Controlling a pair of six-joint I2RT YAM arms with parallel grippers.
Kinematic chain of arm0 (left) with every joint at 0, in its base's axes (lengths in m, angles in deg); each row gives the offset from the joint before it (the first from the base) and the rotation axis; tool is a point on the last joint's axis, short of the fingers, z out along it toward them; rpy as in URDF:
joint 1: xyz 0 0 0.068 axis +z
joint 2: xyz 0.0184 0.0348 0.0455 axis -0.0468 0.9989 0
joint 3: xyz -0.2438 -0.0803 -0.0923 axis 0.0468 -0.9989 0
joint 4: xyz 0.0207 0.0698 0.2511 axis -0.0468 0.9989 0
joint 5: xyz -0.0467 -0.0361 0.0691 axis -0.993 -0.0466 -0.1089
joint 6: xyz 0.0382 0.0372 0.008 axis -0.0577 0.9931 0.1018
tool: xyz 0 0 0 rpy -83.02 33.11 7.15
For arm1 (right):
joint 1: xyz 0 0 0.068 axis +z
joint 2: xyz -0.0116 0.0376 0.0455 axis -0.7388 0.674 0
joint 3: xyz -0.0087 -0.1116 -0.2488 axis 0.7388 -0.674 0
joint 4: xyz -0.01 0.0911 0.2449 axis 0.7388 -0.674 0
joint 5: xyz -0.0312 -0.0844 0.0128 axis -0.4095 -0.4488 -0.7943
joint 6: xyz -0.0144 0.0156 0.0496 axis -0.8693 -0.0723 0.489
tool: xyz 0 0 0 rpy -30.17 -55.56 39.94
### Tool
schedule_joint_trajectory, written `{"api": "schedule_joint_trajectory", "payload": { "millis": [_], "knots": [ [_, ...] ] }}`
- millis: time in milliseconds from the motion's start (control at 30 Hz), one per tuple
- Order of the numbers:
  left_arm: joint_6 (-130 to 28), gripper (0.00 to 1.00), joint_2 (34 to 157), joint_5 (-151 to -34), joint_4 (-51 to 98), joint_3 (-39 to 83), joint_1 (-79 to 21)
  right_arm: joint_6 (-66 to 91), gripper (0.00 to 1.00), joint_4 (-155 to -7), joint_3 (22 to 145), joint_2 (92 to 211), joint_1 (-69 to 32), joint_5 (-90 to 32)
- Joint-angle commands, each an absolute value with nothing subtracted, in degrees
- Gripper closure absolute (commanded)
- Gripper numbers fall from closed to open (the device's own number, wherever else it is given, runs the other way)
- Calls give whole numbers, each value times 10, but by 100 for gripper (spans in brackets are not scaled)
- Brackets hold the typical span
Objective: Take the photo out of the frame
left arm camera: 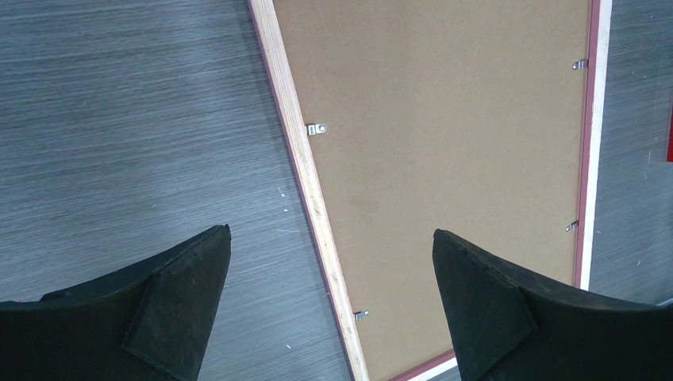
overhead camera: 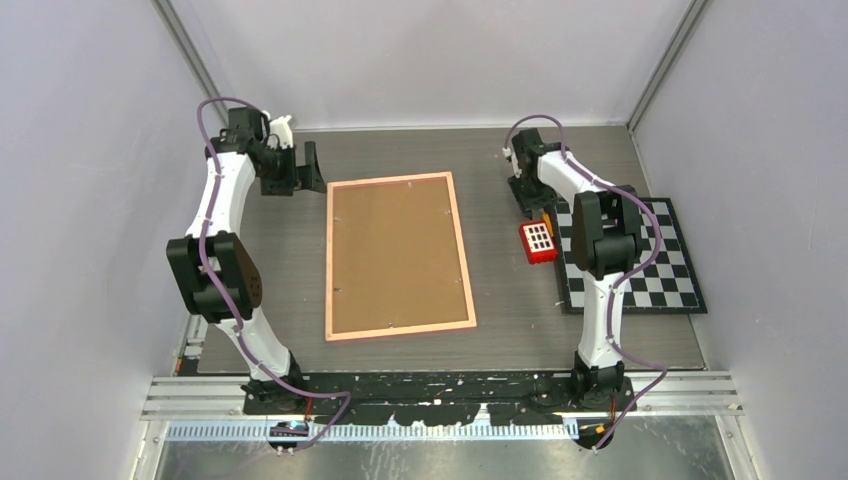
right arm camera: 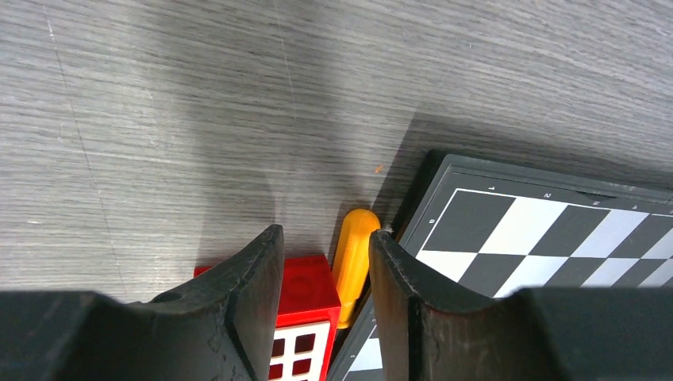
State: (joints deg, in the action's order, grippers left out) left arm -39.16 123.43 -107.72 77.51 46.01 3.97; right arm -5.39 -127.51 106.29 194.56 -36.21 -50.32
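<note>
Frame (overhead camera: 400, 256) lies flat, back up, at centre of grey table (overhead camera: 270, 300) in top view, long side running top-bottom and slightly tilted. Brown fibreboard back fills it w/ the thin pink border all round. Small metal clips (left arm camera: 316, 128) sit along the long edges; 4 show in L wrist view. Photo can't be seen, since only the back panel shows. L gripper (overhead camera: 300, 172) is at upper left of top view, just off the frame's upper-left corner and apart from it, jaws spread wide w/ nothing between. In L wrist view it (left arm camera: 331, 232) looks down on the frame's long edge, 1 finger over bare table at lower left, the other over the brown panel at lower right. R gripper (overhead camera: 533, 210) is right of centre in top view, well apart from the frame. In R wrist view it (right arm camera: 325, 234) has jaws part-way apart, bare table showing between the tips, not clamped on anything visible. A red block (right arm camera: 305, 317) w/ white grid face lies below its L-side finger. An orange piece (right arm camera: 353, 254) lies between block and checkerboard (right arm camera: 540, 238), which fills lower right.
</note>
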Motion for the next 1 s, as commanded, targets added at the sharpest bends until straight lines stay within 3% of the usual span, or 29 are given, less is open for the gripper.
{"api": "schedule_joint_trajectory", "payload": {
  "millis": [0,333,633,967],
  "knots": [
    [-393,0,1233,-1089,765,469,42,-63,51,-1257,1057,1941,-363,-525],
    [-393,0,1233,-1083,768,474,42,-37,51,-1287,1055,1961,-383,-484],
    [-410,0,1241,-1090,769,483,43,15,53,-1342,1049,1945,-383,-288],
    [-416,0,1242,-1097,768,482,42,-17,48,-1324,998,1900,-385,-302]
  ]
}}
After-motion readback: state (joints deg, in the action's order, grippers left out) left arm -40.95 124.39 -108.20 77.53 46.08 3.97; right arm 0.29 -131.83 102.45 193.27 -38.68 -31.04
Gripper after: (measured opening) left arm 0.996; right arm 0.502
